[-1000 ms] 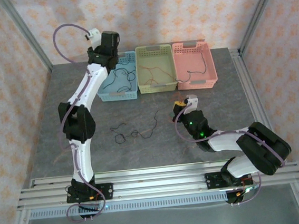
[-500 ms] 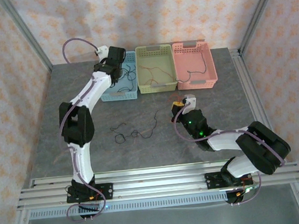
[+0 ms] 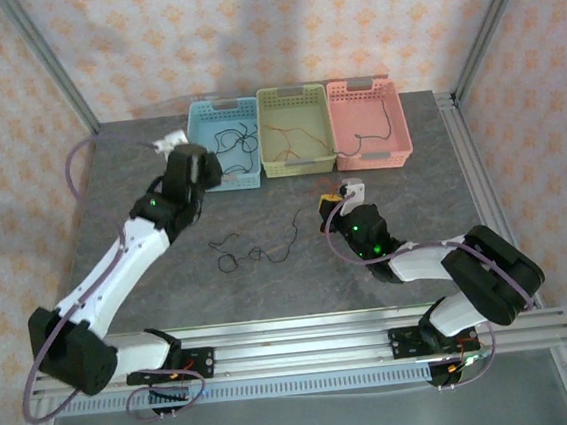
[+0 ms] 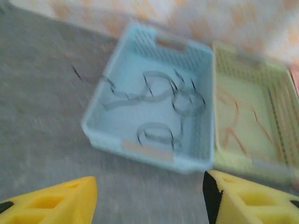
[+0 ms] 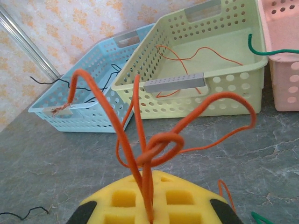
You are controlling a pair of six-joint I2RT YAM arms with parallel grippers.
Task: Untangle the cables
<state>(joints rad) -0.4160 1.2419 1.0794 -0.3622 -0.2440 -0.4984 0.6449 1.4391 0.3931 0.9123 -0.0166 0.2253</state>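
This looks like a robot test cell in a lab. A grey table (image 3: 442, 187) is boxed in by aluminium posts (image 3: 48, 66) and patterned backdrop panels (image 3: 275, 22). A left arm (image 3: 118, 264) and right arm (image 3: 470, 275) are bolted to a slotted rail (image 3: 296, 337) along the table's near edge.

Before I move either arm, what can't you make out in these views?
Left wrist view: motion blur smears the black cables in the blue basket; count and knots unclear.
Top view: the loose black tangle is too thin to trace its crossings.
Right wrist view: the right gripper hides where it pinches the orange cable; the edge cuts off the green cable.
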